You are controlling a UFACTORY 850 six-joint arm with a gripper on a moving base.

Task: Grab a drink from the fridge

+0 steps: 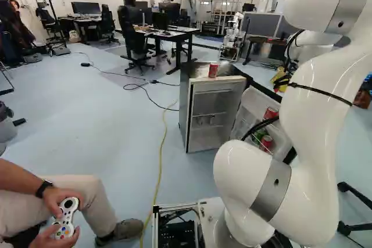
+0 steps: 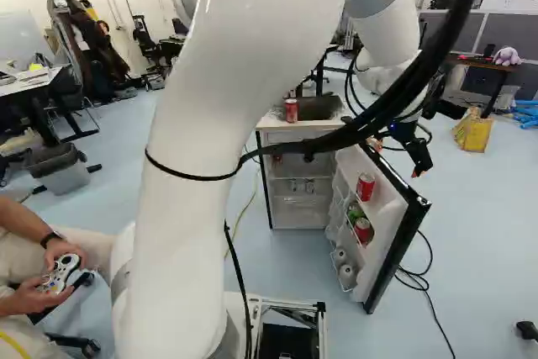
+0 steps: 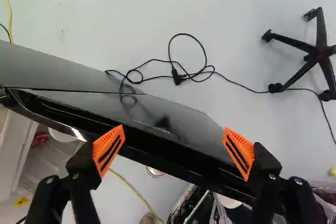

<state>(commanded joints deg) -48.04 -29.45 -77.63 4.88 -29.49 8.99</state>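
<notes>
Fridge (image 1: 183, 111) is approx. mid-view in both base cams, door (image 2: 391, 224) open. Drinks: 1 red can (image 2: 291, 110) upright on fridge top, abt. 1 o'clock in R base view; 2 more red cans, upper (image 2: 365, 187) & lower (image 2: 363, 229), on door shelves btwn 3 & 4 o'clock, w/ smth. green (image 2: 356, 213) btwn them.

Gripper (image 2: 419, 163) is at 3 o'clock in R base view, just beside door. Per wrist cam, gripper (image 3: 174, 148) is open wide, nothing gripped; door's blk edge runs 10-to-4 beneath it, contact unclear. Taking 12 as dead ahead of gripper: looped blk cable (image 3: 175, 72) at 12, wheeled chair base (image 3: 315, 52) at 2.
</notes>
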